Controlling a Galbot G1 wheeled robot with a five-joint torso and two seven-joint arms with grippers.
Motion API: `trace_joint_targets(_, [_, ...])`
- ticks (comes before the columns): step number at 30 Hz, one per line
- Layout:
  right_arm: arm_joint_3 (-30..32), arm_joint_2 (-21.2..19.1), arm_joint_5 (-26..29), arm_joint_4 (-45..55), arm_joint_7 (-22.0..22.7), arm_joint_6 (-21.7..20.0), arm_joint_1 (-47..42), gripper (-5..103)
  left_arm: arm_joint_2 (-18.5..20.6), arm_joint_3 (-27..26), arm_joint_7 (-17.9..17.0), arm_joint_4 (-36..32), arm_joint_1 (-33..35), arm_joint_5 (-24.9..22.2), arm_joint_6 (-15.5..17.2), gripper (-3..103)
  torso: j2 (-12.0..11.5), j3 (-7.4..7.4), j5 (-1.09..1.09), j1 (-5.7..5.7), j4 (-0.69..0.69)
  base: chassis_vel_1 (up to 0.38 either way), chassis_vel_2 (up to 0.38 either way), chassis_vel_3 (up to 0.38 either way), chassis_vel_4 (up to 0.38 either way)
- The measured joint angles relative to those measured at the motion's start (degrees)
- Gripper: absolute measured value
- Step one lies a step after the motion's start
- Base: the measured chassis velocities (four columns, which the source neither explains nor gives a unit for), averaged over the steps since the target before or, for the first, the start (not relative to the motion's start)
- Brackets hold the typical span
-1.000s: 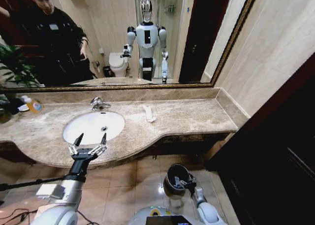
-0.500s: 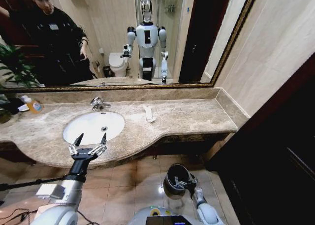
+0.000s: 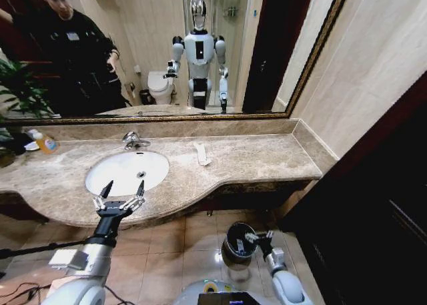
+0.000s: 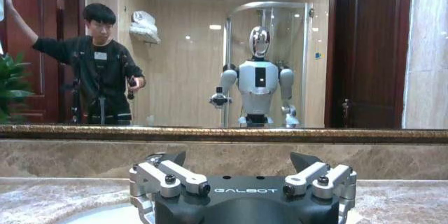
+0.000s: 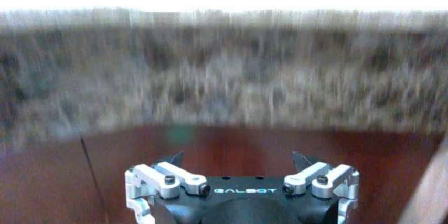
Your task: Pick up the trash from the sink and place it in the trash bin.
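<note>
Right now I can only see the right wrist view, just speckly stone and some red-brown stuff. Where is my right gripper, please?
Observer: The right gripper is down low and open, right by the rim of the black trash bin, which stands on the floor.
Operator: And where's my other one?
Observer: The left gripper is open at the near edge of the sink.
Operator: Can you see any trash?
Observer: A flat white packet lies on the countertop, on the robot's right of the sink.
</note>
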Motion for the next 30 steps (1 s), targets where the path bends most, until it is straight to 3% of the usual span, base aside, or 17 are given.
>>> trace_joint_targets(7, [0.32,0.22,2.34,11.78,0.0,-2.97,-1.61,100,0.0,0.0,0.0,0.0,0.0,0.0,0.0,100,0.0,0.0,-0.02,0.0,0.0,0.0,0.0,0.0,0.0])
trace_joint_targets(14, [-1.37,1.27,3.74,17.66,-0.1,-10.46,4.54,100,0.0,0.0,0.0,0.0,0.0,0.0,0.0,100,0.0,0.0,-0.01,0.0,0.0,0.0,0.0,0.0,0.0])
trace_joint_targets(23, [-5.59,2.77,3.96,16.07,-0.92,-17.18,14.14,100,0.0,0.0,0.0,0.0,0.0,0.0,0.0,100,0.0,0.0,-0.01,0.01,0.0,0.0,0.0,0.0,0.0])
trace_joint_targets(30, [-8.76,3.61,2.84,9.68,-1.31,-19.8,24.01,100,0.0,0.0,0.0,0.0,0.0,0.0,0.0,100,0.0,0.01,-0.01,0.01,0.0,0.0,0.0,0.0,0.0])
